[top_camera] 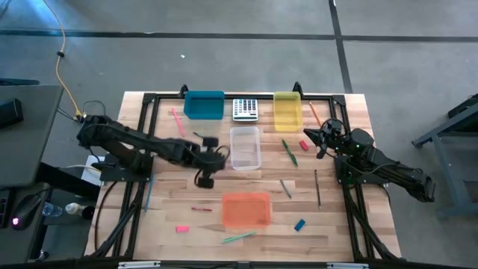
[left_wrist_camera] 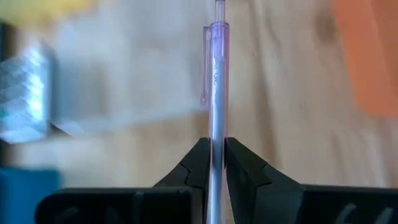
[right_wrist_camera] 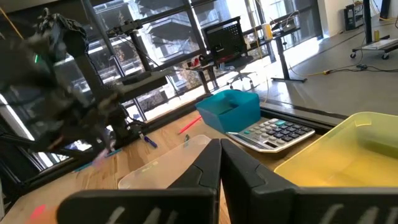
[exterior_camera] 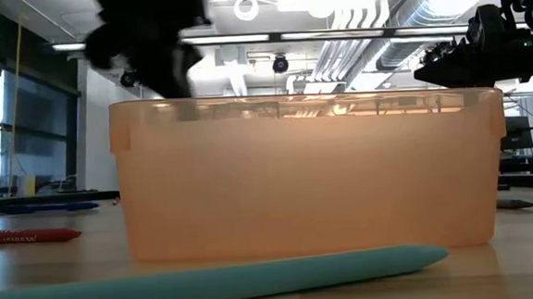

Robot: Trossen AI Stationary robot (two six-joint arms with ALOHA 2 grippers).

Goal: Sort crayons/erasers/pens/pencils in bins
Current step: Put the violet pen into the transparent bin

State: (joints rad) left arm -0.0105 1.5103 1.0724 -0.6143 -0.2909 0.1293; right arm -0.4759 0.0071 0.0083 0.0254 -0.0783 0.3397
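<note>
Step in hand: the left gripper (left_wrist_camera: 211, 152) is carrying a purple pen (left_wrist_camera: 215, 93) above the table, so a pick looks done and the transport to a bin looks under way.
Left gripper: its two fingers are pinching the pen's barrel, with the clip end sticking out well beyond the fingertips.
Where the pen is: in the high view the left gripper (top_camera: 208, 161) is hanging over bare wood just beside the clear bin (top_camera: 245, 147), on that bin's left, with the orange bin (top_camera: 246, 208) nearer the front edge.
Pen against bins: the pen is not yet over any bin; the clear bin is the closest, the teal bin (top_camera: 203, 105) and the yellow bin (top_camera: 287, 110) are farther back.
Next move calls for: probably a short swing over whichever bin is taking pens, then lowering so the long barrel is lying inside the walls before the fingers spread; which bin that is cannot be told.
Risk: judged from the grip near one end, the pen could be tipping or catching on a rim.
Right gripper: its fingers are pressed together, empty, waiting (right_wrist_camera: 219, 163) near the yellow bin and the calculator (top_camera: 245, 109).
Still loose: a green pen (top_camera: 289, 152), a blue eraser (top_camera: 299, 224) and a pink eraser (top_camera: 181, 229) are lying on the table.
</note>
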